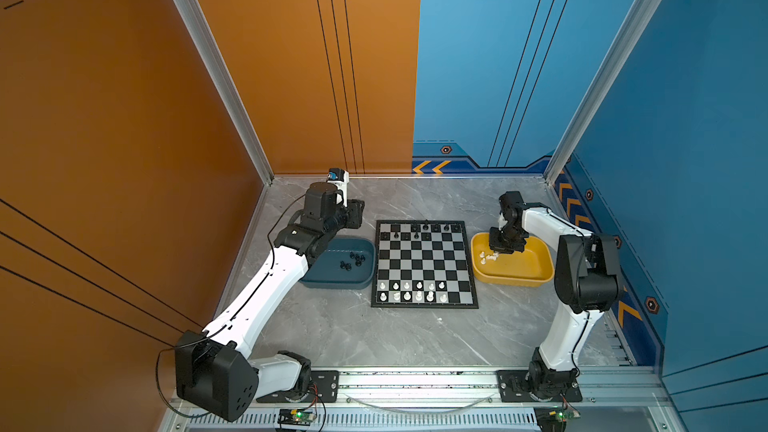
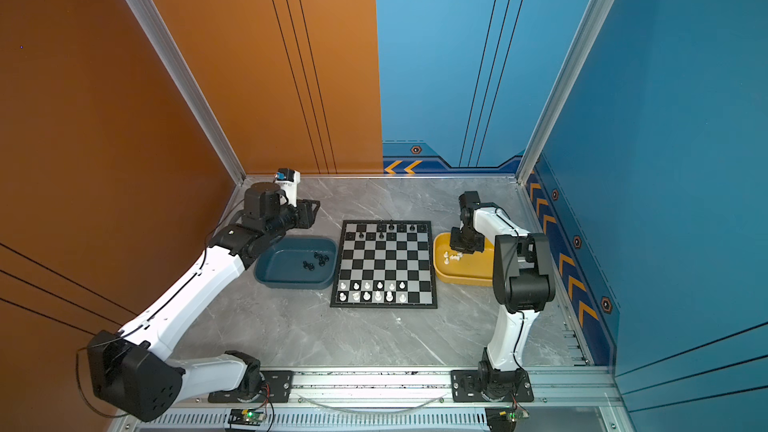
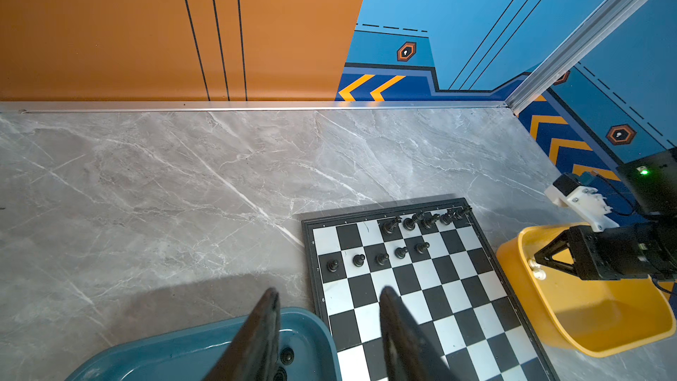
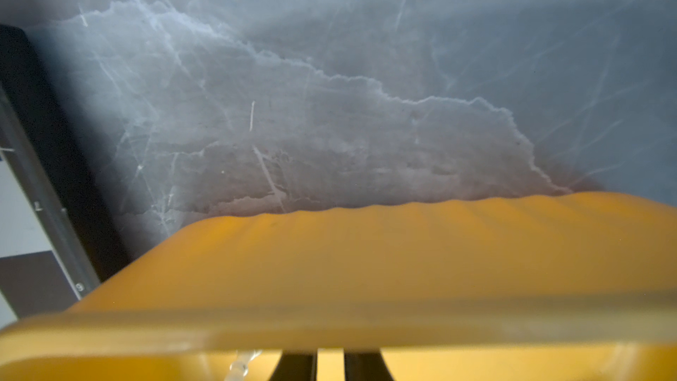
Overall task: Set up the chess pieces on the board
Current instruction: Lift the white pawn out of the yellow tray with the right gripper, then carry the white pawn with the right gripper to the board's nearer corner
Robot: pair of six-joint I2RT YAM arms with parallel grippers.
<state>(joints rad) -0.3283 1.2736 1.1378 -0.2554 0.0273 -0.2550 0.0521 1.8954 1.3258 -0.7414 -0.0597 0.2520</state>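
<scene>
The board lies mid-table. Black chess pieces fill part of its two far rows and white ones part of its two near rows. Loose black pieces lie in the teal tray. Loose white pieces lie in the yellow tray. My left gripper hangs open and empty over the teal tray's far corner, beside the board. My right gripper reaches down into the yellow tray, jaws close together. In the right wrist view the tray rim hides its tips. A white piece sits right at them.
Both trays flank the board, teal on the left and yellow on the right. Grey marble table stretches in front of and behind the board. Walls close in the back and sides, and an aluminium rail carries both arm bases at the front.
</scene>
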